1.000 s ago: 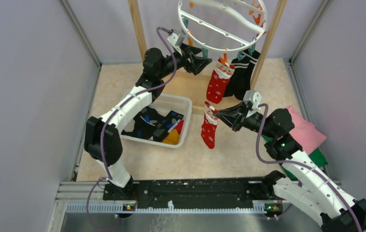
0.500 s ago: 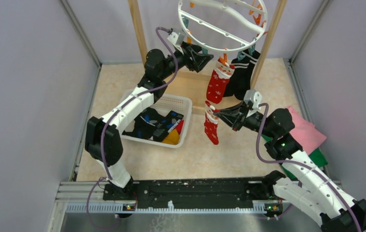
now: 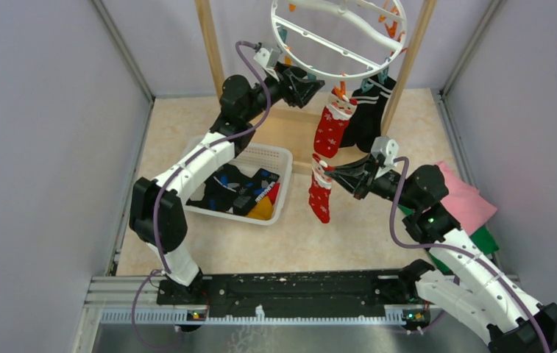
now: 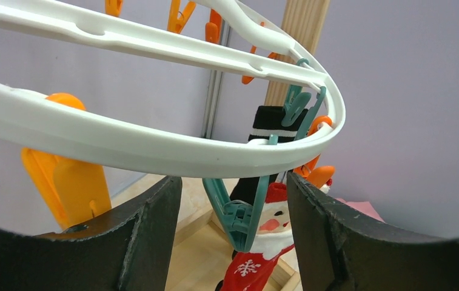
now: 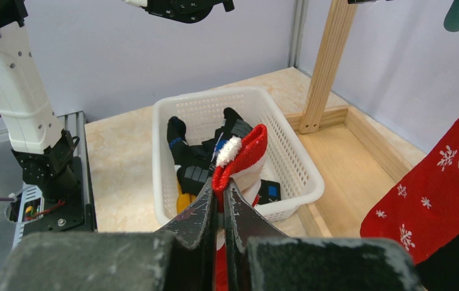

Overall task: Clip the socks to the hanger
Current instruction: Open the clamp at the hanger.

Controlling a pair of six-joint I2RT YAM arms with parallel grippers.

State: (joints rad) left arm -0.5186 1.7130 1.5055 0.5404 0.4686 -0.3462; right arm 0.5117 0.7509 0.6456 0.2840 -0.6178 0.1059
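Pinching a red fabric sock with a white fluffy cuff (image 5: 243, 151) in the right claw (image 5: 221, 195), closed tight on the cuff edge. Letting the foot dangle free above the beige surface (image 3: 260, 250), between the white mesh basket (image 3: 275, 148) and the wooden rack frame (image 3: 207, 44), probably for keeping the cuff uppermost and ready for offering to a peg. Sitting low and well short of the white round plastic hanger (image 3: 334, 76), judging by the top view.

Holding the left claw (image 4: 234, 203) up under the near rim of the hanger, fingers standing apart and gripping nothing. Bracketing a dangling teal plastic peg (image 4: 239, 221), without touching it as far as visible. Likely lining up for squeezing that peg open and making room for the cuff. Passing over a fat orange plastic peg (image 4: 69, 182) hanging vacant just to the left.

Counting three socks already clipped side by side on the right of the ring: a red sock with white snowflakes (image 3: 330, 131) and two black socks with white stripes (image 3: 369, 110). Adding the one in the right claw, making four out of the basket. Seeing a heap of further socks inside the basket, mostly black with blue marks, plus one yellow-orange and a bit of red, overlapping too much for an exact count. Noting two wooden uprights, one basket, and two flat cloths beside the right arm, one pink cloth (image 3: 466, 198) and one green cloth (image 3: 485, 239). Making out at least two teal and several orange pegs in the left wrist view.
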